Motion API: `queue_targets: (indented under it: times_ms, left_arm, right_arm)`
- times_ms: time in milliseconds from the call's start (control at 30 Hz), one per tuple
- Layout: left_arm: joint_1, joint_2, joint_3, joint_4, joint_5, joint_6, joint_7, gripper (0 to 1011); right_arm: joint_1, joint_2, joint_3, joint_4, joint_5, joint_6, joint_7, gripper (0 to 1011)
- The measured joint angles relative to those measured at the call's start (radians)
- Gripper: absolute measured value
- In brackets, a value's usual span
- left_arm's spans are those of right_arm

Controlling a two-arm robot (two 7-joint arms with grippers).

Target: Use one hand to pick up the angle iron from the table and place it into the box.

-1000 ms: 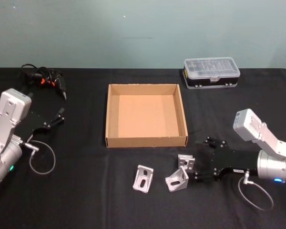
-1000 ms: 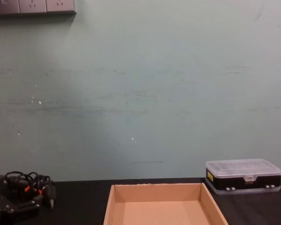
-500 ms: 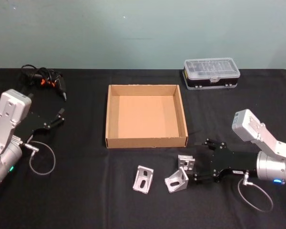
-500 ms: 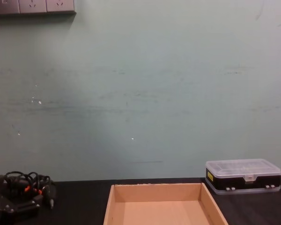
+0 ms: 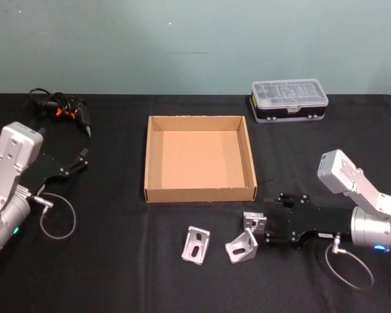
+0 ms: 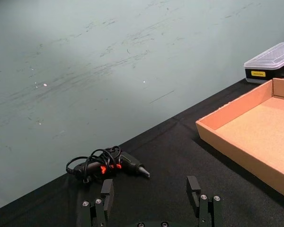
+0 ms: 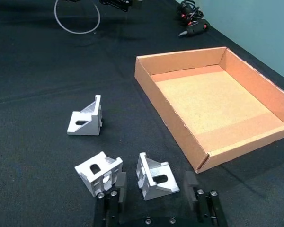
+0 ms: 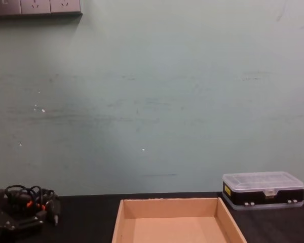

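Angle irons (image 7: 85, 118) (image 7: 98, 171) (image 7: 156, 177) number three, seemingly alike; box (image 7: 168, 116) one.

Scuffed pale-green wall (image 8: 152, 101); sockets (image 8: 36, 7) upper left.

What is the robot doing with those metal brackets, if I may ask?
The right end effector sits low over the table, open around one angle iron of three lying in front of the box. Nothing is lifted yet, and the box is empty. The left end effector is parked open at the left side.
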Motion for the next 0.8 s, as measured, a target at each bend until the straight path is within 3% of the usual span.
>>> queue_targets:
  times_ms: [233, 367, 533, 567, 600, 800]
  left_arm:
    - [0.0, 0.0, 0.0, 0.0, 0.0, 0.0, 0.0, 1011]
    - [0.0, 0.0, 0.0, 0.0, 0.0, 0.0, 0.0, 1011]
    - [0.0, 0.0, 0.0, 0.0, 0.0, 0.0, 0.0, 1012]
    - [0.0, 0.0, 0.0, 0.0, 0.0, 0.0, 0.0, 1012]
    - [0.0, 0.0, 0.0, 0.0, 0.0, 0.0, 0.0, 1011]
    - [0.0, 0.0, 0.0, 0.0, 0.0, 0.0, 0.0, 1011]
  right_arm:
    - [0.0, 0.0, 0.001, -0.001, 0.0, -0.001, 0.0, 564]
    - [-0.001, 0.0, 0.001, -0.001, 0.0, -0.002, 0.0, 483]
    - [-0.001, 0.001, 0.001, -0.001, 0.0, -0.002, 0.0, 277]
    - [0.0, 0.001, 0.001, -0.001, 0.0, -0.002, 0.0, 277]
    - [-0.001, 0.0, 0.001, -0.001, 0.0, -0.002, 0.0, 199]
    - [-0.001, 0.001, 0.001, -0.001, 0.0, -0.002, 0.0, 90]
